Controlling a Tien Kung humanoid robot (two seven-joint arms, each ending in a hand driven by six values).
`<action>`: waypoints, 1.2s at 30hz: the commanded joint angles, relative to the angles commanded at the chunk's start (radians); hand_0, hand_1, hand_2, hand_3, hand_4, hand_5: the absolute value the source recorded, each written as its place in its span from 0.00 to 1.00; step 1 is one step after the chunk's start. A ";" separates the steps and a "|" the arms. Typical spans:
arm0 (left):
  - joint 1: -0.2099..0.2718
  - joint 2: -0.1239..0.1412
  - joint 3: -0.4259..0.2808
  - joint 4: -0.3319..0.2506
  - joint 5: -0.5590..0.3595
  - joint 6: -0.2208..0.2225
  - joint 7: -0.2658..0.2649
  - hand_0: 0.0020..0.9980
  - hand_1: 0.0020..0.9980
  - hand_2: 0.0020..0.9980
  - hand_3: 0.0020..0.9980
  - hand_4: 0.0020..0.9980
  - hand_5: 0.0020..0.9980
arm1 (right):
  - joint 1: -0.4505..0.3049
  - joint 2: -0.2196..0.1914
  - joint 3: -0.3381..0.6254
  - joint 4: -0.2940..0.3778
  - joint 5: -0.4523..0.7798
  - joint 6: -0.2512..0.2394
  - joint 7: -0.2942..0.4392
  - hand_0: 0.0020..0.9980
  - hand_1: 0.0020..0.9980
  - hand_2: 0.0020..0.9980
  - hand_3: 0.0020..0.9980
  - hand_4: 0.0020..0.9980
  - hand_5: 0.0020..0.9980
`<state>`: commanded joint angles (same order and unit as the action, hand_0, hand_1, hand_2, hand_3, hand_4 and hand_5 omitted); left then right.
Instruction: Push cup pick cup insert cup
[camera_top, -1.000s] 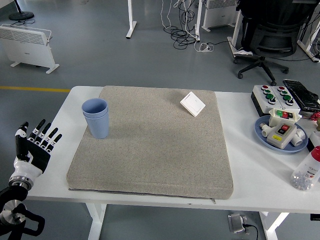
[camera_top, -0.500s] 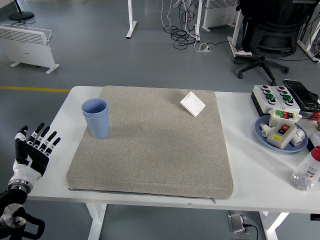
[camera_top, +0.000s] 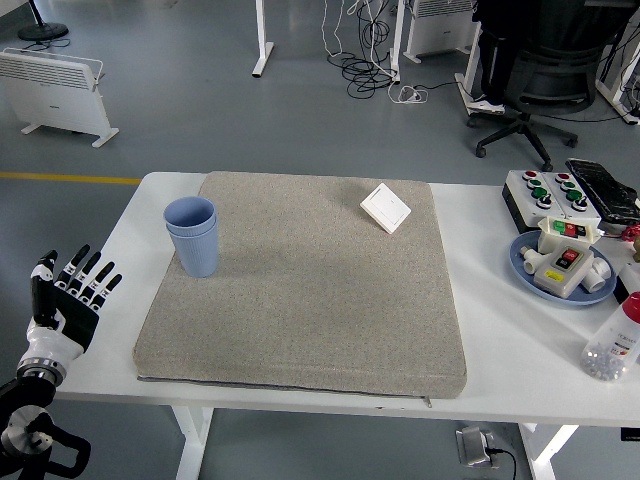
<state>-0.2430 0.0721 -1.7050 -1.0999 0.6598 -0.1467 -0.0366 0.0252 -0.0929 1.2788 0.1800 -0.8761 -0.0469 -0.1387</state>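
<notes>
Two light blue cups (camera_top: 192, 235) stand nested, one inside the other, upright on the left part of the grey mat (camera_top: 300, 290). My left hand (camera_top: 68, 296) hovers at the table's left edge, well left and in front of the cups, fingers spread and holding nothing. My right arm is out of the picture.
A white switch plate (camera_top: 385, 208) lies on the mat's far right part. At the right stand a button box (camera_top: 552, 193), a blue plate (camera_top: 527, 268) carrying white parts, and a clear bottle with a red cap (camera_top: 613, 343). No person is at the table.
My left hand has barely moved. The cups have stayed put.
</notes>
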 joint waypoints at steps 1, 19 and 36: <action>-0.001 0.000 0.002 0.000 -0.001 0.000 0.000 0.83 0.85 0.93 0.87 0.58 1.00 | 0.000 0.000 0.000 0.000 0.000 0.000 0.000 0.75 0.63 0.63 0.56 0.07 0.44; -0.004 -0.002 0.006 0.004 -0.001 0.001 0.002 0.83 0.85 0.93 0.87 0.58 1.00 | 0.003 0.000 -0.004 0.000 0.000 0.000 0.000 0.75 0.63 0.63 0.56 0.07 0.43; -0.004 -0.007 0.000 0.015 0.002 0.003 0.000 0.83 0.85 0.93 0.87 0.58 1.00 | 0.003 -0.001 -0.008 0.000 0.001 0.001 -0.002 0.75 0.63 0.63 0.56 0.07 0.43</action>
<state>-0.2473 0.0655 -1.7047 -1.0850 0.6617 -0.1441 -0.0365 0.0282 -0.0937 1.2712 0.1800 -0.8749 -0.0455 -0.1411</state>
